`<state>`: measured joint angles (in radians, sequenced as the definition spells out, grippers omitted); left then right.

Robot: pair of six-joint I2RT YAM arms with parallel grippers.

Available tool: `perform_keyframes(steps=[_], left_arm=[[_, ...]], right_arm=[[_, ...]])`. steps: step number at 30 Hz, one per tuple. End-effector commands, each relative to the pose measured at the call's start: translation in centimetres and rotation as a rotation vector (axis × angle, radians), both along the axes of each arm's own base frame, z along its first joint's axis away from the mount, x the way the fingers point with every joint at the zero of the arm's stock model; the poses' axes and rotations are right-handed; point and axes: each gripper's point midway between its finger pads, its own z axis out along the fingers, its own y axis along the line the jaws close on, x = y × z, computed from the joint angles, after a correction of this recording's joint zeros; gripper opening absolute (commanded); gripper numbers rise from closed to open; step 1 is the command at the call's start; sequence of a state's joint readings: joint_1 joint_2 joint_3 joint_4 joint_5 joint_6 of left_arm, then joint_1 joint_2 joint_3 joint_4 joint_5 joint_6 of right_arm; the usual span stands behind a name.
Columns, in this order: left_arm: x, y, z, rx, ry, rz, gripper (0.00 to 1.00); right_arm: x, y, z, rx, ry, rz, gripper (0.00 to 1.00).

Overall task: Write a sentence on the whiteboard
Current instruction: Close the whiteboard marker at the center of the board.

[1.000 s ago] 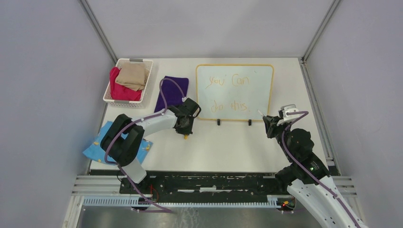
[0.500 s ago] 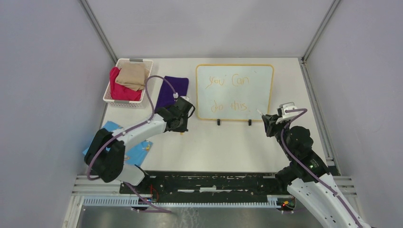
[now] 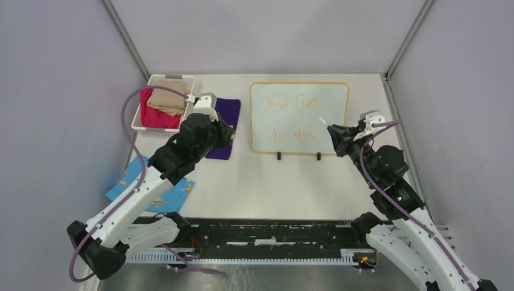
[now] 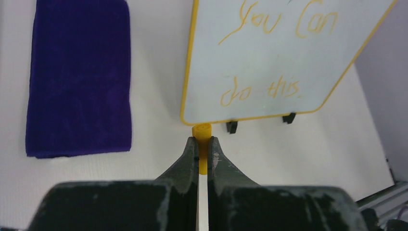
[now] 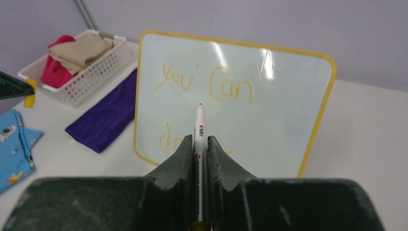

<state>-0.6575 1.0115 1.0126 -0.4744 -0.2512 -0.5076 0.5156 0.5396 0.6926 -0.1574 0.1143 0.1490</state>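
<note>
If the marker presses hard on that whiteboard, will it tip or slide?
Probably apt to tip backward: the whiteboard stands propped on only two small black feet. It likely slides easily too, since they rest on a smooth white table. Its thin frame suggests light but stiff.

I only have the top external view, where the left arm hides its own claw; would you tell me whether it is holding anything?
Observer: Yes, the left claw is shut on a small yellow cylindrical plastic cap.
Operator: Thank you. And the other arm?
Observer: The right claw clamps a white marker pen with red lettering, tip forward toward the yellow-framed rectangular whiteboard.
Operator: Is the tip touching?
Observer: Unclear; it lines up with the gap between the orange words "you" and "Can".
</note>
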Motion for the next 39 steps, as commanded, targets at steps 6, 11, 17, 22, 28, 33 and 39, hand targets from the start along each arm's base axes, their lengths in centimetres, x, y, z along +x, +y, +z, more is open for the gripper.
perform_keyframes(steps=[6, 11, 17, 22, 28, 33, 39], left_arm=[[1.2, -2.3, 19.1, -0.393, -0.412, -0.043, 0.02], [0.1, -3.7, 24.9, -0.614, -0.527, -0.130, 0.02], [-1.7, -6.0, 30.0, -0.861, -0.610, -0.294, 0.02], [-3.4, -7.4, 30.6, -0.996, -0.612, -0.436, 0.02], [-5.2, -6.6, 29.5, -1.112, -0.595, -0.512, 0.02], [-5.3, -5.3, 30.0, -1.264, -0.579, -0.542, 0.02], [-3.1, -4.6, 30.0, -1.517, -0.521, -0.511, 0.02]], right_arm=[[0.9, 0.8, 18.6, 0.230, -0.379, 0.002, 0.00], [0.9, 1.6, 23.0, 0.276, -0.497, -0.002, 0.00], [-0.1, 2.7, 25.6, 0.338, -0.576, -0.017, 0.00], [-0.9, 4.6, 23.6, 0.302, -0.570, -0.018, 0.00], [-2.8, 5.6, 17.1, 0.258, -0.549, 0.029, 0.00], [-3.6, 5.8, 12.9, 0.190, -0.523, 0.052, 0.00], [-4.8, 6.3, 15.4, 0.219, -0.599, 0.097, 0.00]])
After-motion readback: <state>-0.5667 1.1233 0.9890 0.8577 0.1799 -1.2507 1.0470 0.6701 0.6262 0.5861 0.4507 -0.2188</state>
